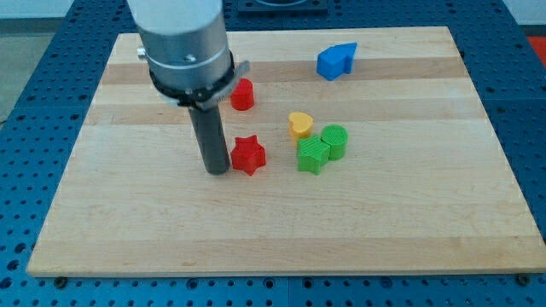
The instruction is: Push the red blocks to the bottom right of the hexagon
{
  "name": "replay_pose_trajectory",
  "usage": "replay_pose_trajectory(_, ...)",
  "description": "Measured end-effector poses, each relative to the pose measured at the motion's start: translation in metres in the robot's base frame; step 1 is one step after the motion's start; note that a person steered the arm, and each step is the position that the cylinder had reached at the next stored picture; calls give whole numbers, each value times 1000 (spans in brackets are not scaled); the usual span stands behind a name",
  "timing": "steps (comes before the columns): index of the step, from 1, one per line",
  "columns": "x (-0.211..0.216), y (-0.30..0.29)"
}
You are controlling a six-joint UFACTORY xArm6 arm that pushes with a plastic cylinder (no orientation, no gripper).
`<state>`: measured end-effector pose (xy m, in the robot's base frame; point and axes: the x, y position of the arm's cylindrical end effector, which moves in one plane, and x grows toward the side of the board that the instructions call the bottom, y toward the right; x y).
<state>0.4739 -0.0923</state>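
Observation:
A red star block (248, 154) lies near the board's middle. My tip (216, 170) rests on the board just to the left of it, close to touching. A second red block (242, 94), round, sits higher up, partly behind the arm's grey body. A yellow heart block (299, 124) lies to the right of the red star. A green star block (312, 154) and a green round block (334, 141) sit together below and right of the yellow heart.
A blue block (335, 60) lies near the view's top, right of centre. The wooden board (409, 213) sits on a blue perforated table. The arm's grey cylinder (183, 43) hides part of the board's upper left.

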Motion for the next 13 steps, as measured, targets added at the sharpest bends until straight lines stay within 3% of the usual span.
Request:
replay_pose_trajectory(1,7,2)
replay_pose_trajectory(2,51,14)
replay_pose_trajectory(3,43,63)
replay_pose_trajectory(5,-50,33)
replay_pose_trajectory(7,27,54)
replay_pose_trajectory(9,-32,23)
replay_pose_trajectory(10,-6,30)
replay_pose_trajectory(11,10,-12)
replay_pose_trajectory(12,-45,-17)
replay_pose_trajectory(13,-68,-5)
